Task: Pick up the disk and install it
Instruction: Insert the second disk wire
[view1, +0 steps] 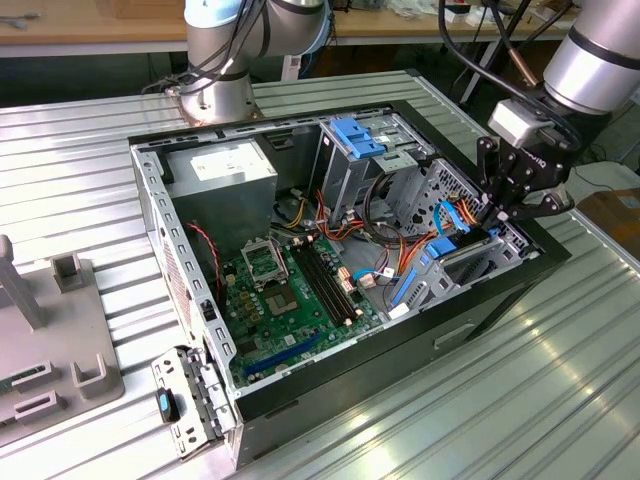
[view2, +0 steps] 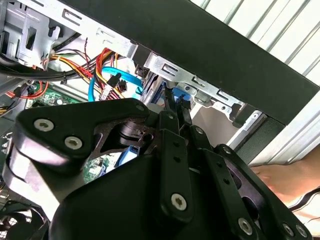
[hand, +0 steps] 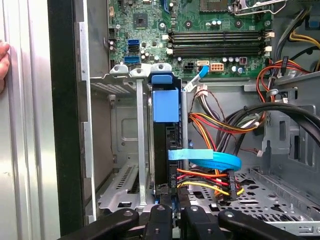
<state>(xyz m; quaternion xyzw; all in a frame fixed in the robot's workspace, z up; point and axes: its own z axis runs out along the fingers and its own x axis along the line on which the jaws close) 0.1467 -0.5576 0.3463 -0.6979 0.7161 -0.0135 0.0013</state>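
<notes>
The black jaws are closed on the near edge of the disk, which stands on edge inside the drive cage of the open computer case. In the first wrist view the two inner fingers meet the dark body of the disk from either side, with its blue carrier tab at the far end, up near the motherboard. In the second wrist view the gripper reaches down with its fingertips pinched together over a sliver of blue, right under the case's black wall.

From the exterior view, the gripper hangs over the corner of the case at the exterior view's right, with the disk showing as a dark slab with blue rails, tilted and partly sunk into the bay. Just beside the disk runs a bright blue flat cable, and a bundle of red, yellow and orange wires plugs in near it. Farther off in the case sit the green motherboard, the grey power supply and a light-blue bracket on top of the upper drive bay.

The case lies on its side on a ribbed metal worktop. A person's hand is at the edge of the worktop, apart from the case wall.
</notes>
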